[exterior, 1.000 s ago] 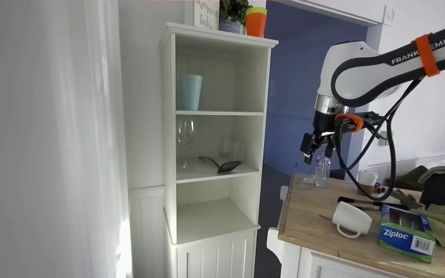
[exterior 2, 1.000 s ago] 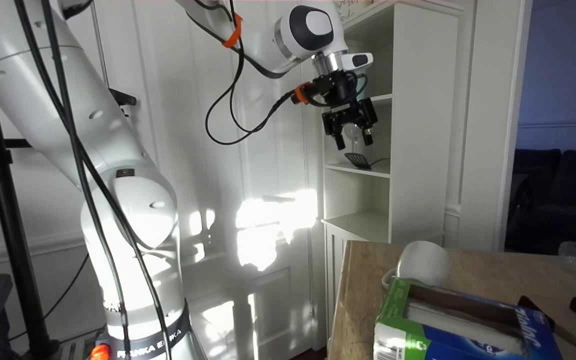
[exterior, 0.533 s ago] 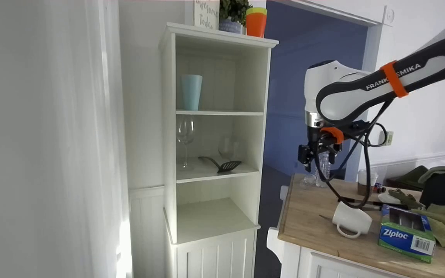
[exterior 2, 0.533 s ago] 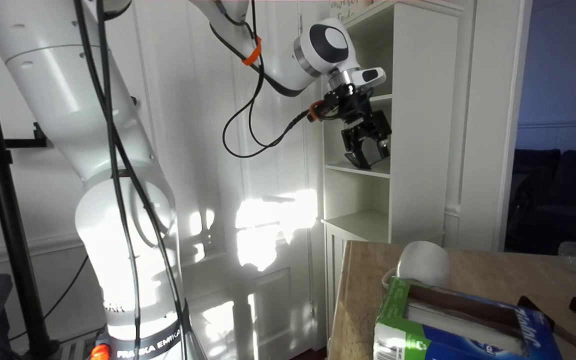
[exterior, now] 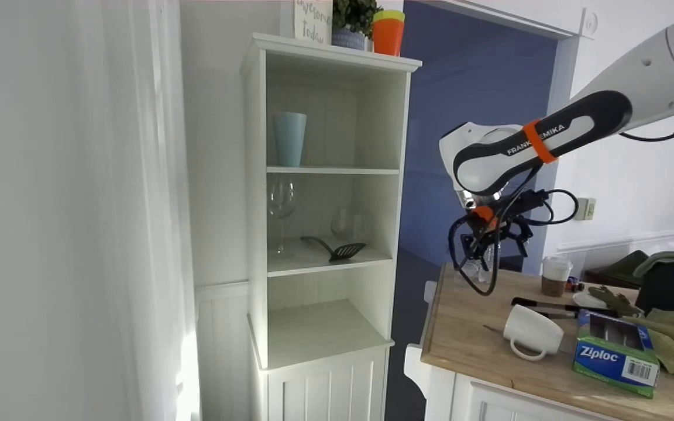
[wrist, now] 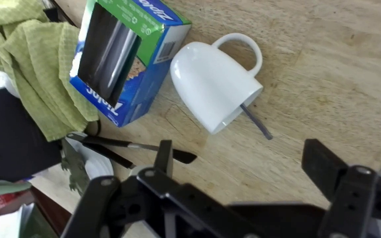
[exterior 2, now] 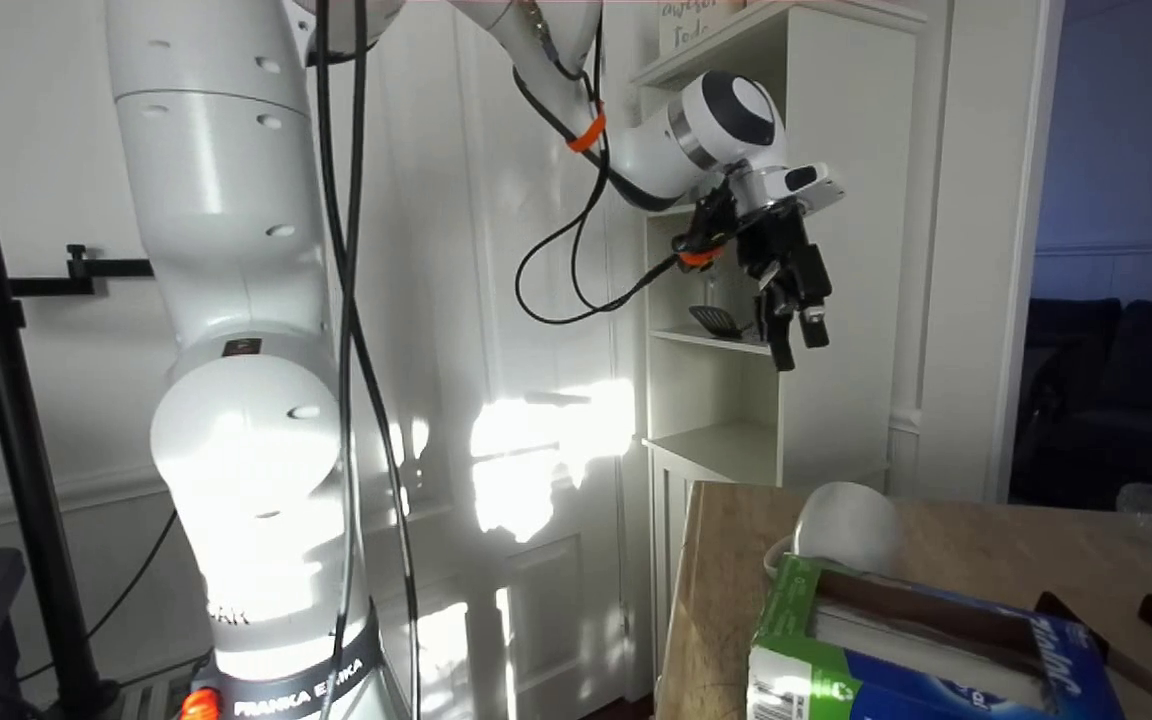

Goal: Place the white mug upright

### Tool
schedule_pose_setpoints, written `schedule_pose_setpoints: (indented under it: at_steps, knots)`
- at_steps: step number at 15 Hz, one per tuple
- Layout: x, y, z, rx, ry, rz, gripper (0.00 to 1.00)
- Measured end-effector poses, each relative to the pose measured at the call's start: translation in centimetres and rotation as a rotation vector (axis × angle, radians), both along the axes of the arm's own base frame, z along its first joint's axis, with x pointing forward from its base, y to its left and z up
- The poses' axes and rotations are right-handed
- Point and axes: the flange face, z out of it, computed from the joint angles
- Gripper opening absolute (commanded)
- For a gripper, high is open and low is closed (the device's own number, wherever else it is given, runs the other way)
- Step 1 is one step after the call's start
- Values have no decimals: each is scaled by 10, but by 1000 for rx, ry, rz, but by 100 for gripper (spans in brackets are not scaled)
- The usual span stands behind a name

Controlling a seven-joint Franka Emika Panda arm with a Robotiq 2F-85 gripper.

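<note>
My arm (exterior: 644,82) slopes down, gripper (wrist: 238,152) wide apart, holding nothing, higher than the Ziploc box (wrist: 152,81); just beside it the white mug (wrist: 212,82) lies sideways (dark stick (wrist: 256,121) at its mouth); well past the box, a cabinet (exterior 2: 856,310) holds a tumbler (exterior: 290,140)

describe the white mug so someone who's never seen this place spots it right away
Start at the wooden tabletop. On it, find the blue and green Ziploc box; the white mug lies beside it. Unlike that angular, printed box, the mug is plain and rounded, tipped on its side, with a loop handle and a thin dark stick at its mouth.
</note>
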Motion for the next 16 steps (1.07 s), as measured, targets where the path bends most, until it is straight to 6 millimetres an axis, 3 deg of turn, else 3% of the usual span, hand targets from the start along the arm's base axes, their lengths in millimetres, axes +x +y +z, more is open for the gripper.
schedule_pose_setpoints:
  at_steps: [4, 8, 16]
  knots:
    - [14, -37, -34, -26, 66, -203, 100]
    - [25, -54, -72, -11, 104, -368, 100]
    - [31, -60, -85, -19, 127, -388, 100]
